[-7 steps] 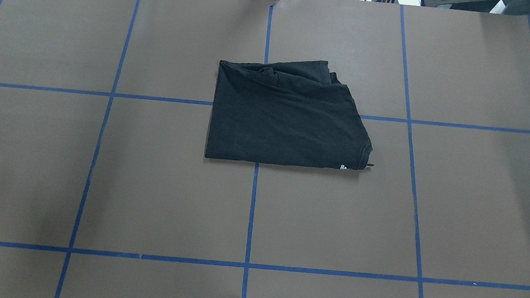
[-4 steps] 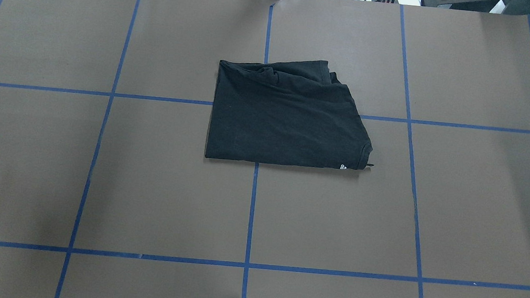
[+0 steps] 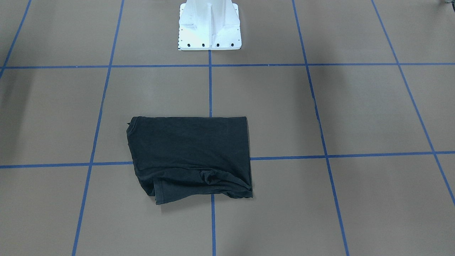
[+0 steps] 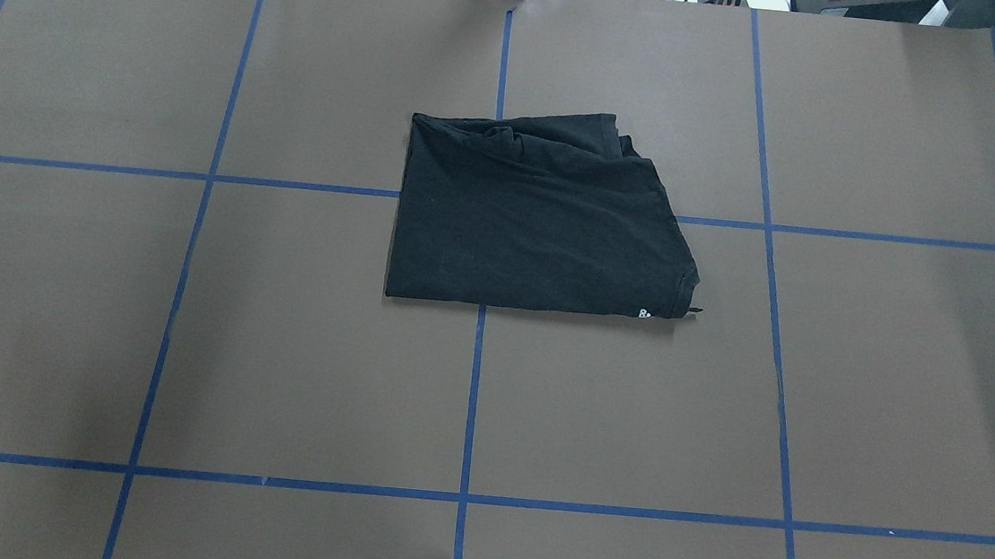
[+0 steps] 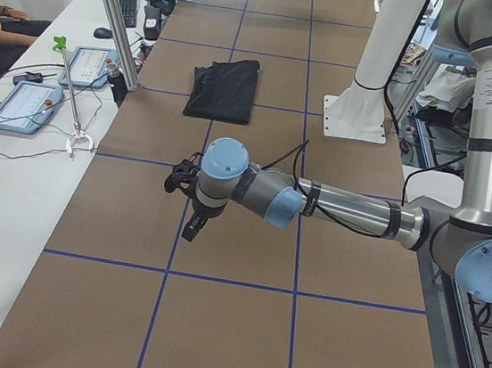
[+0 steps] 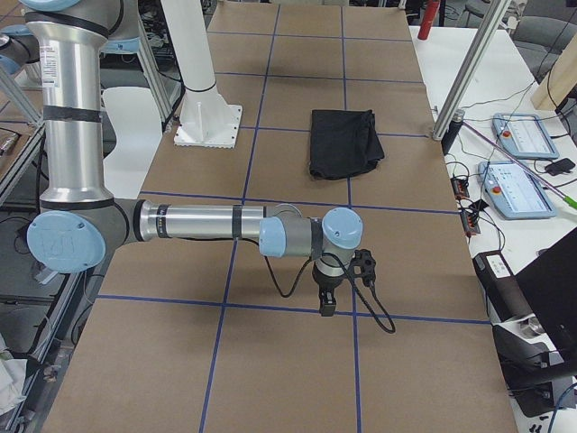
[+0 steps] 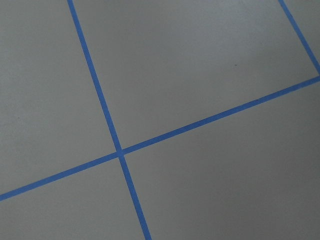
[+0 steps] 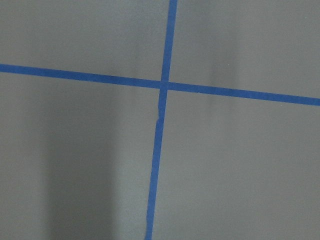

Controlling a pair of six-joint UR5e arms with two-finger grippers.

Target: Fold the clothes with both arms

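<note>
The black T-shirt point(image 4: 539, 220) lies folded into a rough rectangle near the middle of the brown table, with bunched layers along its far edge. It also shows in the front view point(image 3: 190, 153) and both side views point(image 5: 225, 87) point(image 6: 343, 142). Its chest logo is hidden; only a small white mark point(image 4: 644, 312) peeks out at one corner. My left gripper point(image 5: 194, 223) hangs over bare table far from the shirt, and so does my right gripper point(image 6: 326, 302). Whether either is open or shut I cannot tell. Both wrist views show only table and blue tape.
Blue tape lines point(image 4: 472, 403) grid the table. The white base plate point(image 3: 209, 26) stands at the robot's side. Control boxes point(image 5: 24, 105) point(image 6: 516, 188), cables and aluminium posts point(image 6: 455, 86) sit on the white bench along the far edge.
</note>
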